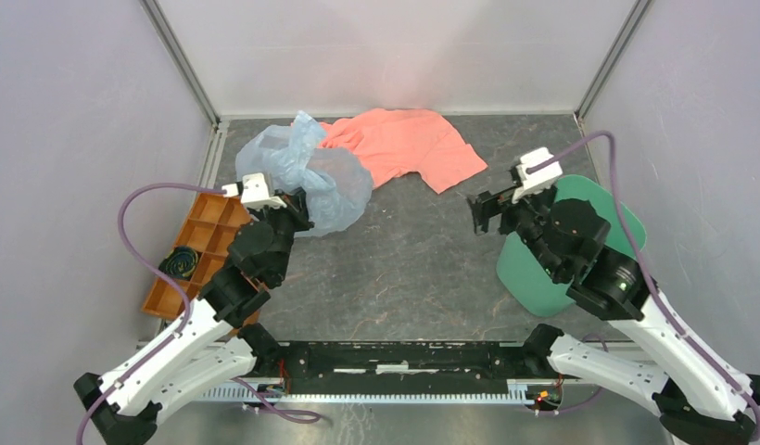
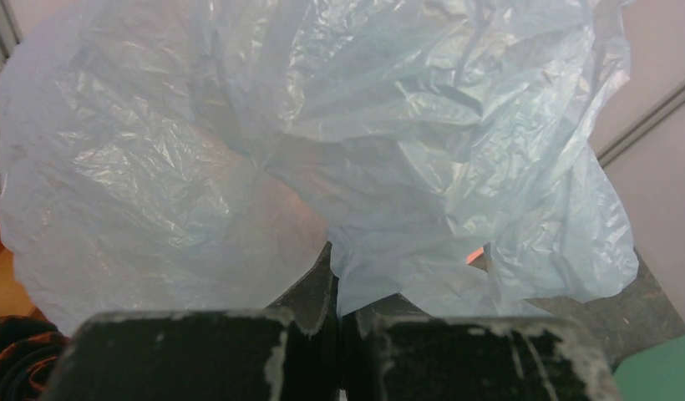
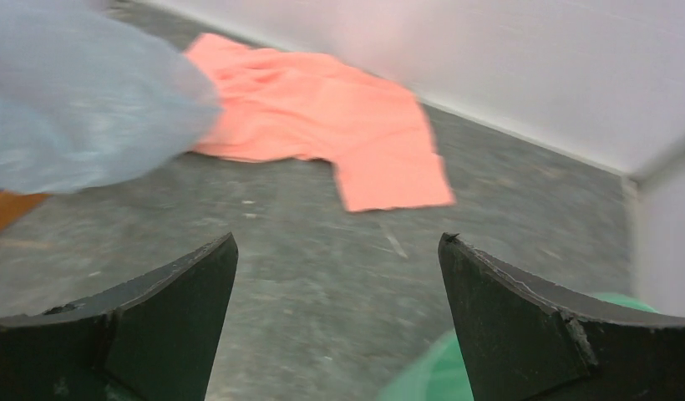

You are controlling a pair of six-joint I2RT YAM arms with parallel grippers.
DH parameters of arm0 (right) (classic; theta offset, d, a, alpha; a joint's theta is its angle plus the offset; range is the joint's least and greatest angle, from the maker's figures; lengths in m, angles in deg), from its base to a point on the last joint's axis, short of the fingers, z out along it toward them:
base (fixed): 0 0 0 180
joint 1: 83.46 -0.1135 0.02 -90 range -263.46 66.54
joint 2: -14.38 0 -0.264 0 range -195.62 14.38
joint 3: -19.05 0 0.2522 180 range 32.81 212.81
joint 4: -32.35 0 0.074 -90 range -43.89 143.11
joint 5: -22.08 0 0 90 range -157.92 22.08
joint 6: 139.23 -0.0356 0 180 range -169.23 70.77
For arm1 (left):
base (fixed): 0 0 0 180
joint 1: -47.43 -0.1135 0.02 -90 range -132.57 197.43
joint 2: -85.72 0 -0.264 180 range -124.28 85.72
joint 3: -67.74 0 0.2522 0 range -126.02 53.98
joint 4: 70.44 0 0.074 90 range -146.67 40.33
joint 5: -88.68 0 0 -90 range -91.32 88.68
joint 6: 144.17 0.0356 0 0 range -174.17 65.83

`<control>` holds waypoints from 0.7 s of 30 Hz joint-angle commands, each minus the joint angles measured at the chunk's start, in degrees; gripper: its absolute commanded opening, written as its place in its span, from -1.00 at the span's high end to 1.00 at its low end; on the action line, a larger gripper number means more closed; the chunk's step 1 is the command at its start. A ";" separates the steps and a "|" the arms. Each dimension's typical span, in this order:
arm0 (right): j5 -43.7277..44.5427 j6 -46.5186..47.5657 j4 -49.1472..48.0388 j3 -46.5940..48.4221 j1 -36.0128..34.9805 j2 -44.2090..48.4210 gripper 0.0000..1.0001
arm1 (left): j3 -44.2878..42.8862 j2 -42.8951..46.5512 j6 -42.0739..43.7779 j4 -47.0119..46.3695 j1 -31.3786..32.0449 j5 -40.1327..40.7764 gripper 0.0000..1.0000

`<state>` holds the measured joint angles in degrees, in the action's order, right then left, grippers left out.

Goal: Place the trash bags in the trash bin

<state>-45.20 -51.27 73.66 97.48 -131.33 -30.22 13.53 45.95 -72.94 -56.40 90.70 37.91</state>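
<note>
The trash bag (image 1: pixel 311 171) is a crinkly pale blue film held up over the back left of the table. It fills the left wrist view (image 2: pixel 322 125) and shows blurred in the right wrist view (image 3: pixel 80 109). My left gripper (image 1: pixel 297 209) is at the bag's near edge, its jaws shut (image 2: pixel 356 280) with a fold of film pinched between the tips. The green trash bin (image 1: pixel 534 273) stands at the right, mostly under the right arm. My right gripper (image 1: pixel 480 213) hangs open (image 3: pixel 338 242) over bare table just left of the bin (image 3: pixel 423 376), holding nothing.
A salmon-pink cloth (image 1: pixel 404 144) lies spread at the back centre, partly hidden by the bag. An orange compartmented tray (image 1: pixel 205 241) sits at the left edge with a dark coiled item (image 1: pixel 180 262) in it. White walls enclose the table on three sides.
</note>
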 commanded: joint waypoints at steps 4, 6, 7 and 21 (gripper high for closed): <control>26.31 -2.28 13.01 1.54 0.04 4.33 -0.96 | -0.58 3.96 2.04 1.61 0.15 3.97 0.96; 29.15 -6.60 16.26 1.25 0.01 4.13 -0.96 | -0.17 4.63 1.89 1.62 0.15 3.93 0.96; 29.97 -9.21 18.04 1.11 0.06 3.66 -0.96 | -0.03 4.68 1.85 1.66 0.15 3.94 0.96; 18.39 -13.16 31.33 -0.96 0.05 -7.38 -0.36 | -0.32 4.61 2.60 1.66 0.15 2.95 0.96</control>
<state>-28.08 -61.52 100.09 96.93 -131.31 -35.48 13.55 50.21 -72.48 -53.54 90.70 40.13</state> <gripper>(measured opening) 0.736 0.033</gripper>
